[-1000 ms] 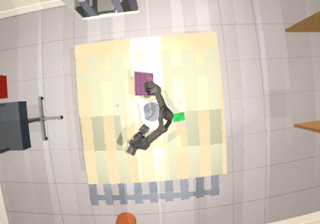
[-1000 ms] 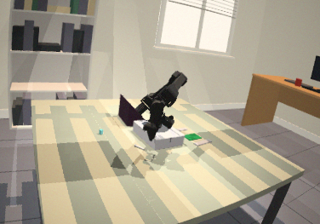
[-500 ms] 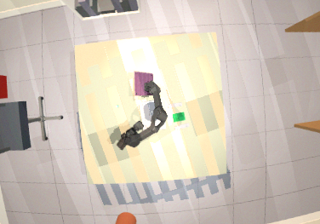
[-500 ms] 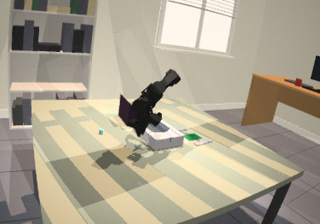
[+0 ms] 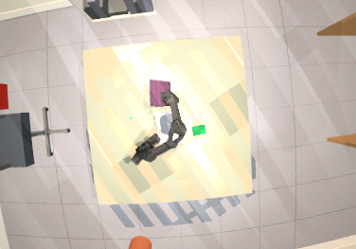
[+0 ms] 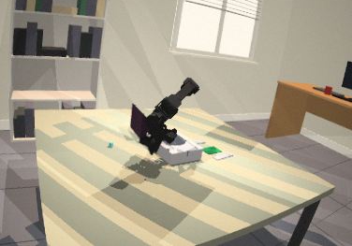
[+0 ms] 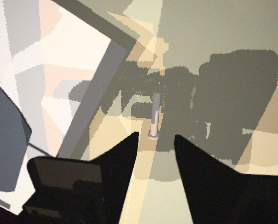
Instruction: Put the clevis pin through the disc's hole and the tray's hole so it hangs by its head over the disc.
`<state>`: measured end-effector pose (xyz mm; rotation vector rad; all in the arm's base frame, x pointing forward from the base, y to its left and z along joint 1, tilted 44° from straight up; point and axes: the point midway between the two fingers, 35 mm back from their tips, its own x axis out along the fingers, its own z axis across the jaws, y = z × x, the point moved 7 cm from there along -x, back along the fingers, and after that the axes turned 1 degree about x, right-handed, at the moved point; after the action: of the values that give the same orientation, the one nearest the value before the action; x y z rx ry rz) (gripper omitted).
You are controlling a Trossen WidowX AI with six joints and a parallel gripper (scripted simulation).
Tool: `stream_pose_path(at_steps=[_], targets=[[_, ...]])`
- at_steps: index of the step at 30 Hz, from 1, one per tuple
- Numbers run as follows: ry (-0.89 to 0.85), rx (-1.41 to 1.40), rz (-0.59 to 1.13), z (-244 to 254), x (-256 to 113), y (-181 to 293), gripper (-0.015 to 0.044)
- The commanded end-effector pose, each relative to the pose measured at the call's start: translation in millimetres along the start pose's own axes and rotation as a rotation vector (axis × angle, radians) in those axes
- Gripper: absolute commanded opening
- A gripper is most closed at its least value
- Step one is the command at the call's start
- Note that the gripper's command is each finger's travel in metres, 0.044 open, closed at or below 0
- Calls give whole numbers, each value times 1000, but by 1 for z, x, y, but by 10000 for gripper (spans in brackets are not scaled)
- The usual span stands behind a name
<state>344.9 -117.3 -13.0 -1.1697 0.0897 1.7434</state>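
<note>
Where the striped light falls across it, the bench [image 5: 227, 58] [image 6: 262, 202] [image 7: 215, 30] carries the arm [image 5: 179, 130] [image 6: 169, 105], bent over and reaching past the tray [image 5: 157, 121] [image 6: 180, 157] [image 7: 100, 95]. A purple panel [image 5: 159, 93] [image 6: 139, 122] stands upright near the tray, by the arm's foot. Within the tray's rim lies the grey disc [image 5: 166, 124] [image 6: 177, 140] [image 7: 10, 145]. The gripper [image 5: 129, 159] [image 6: 152, 151] [image 7: 156, 137] points downward beside the tray, its fingers parted, with nothing held. A green patch [image 5: 199, 130] [image 6: 212, 150] lies at another side of the tray. The pin [image 7: 155, 112] lies on the bench beside the tray, its head nearest the fingertips in the wrist view. Smallest is a cyan block [image 5: 131, 117] [image 6: 110, 144], apart from the tray.
</note>
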Motion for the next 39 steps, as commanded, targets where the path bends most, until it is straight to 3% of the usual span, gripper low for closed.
stream_pose_path(at_steps=[1, 25, 38, 39], targets=[[-5, 8, -3, 1, 7, 1, 160], [-6, 7, -4, 0, 46, 1, 160], [-6, 7, -4, 0, 47, 1, 160], [-6, 7, -4, 0, 47, 1, 134]])
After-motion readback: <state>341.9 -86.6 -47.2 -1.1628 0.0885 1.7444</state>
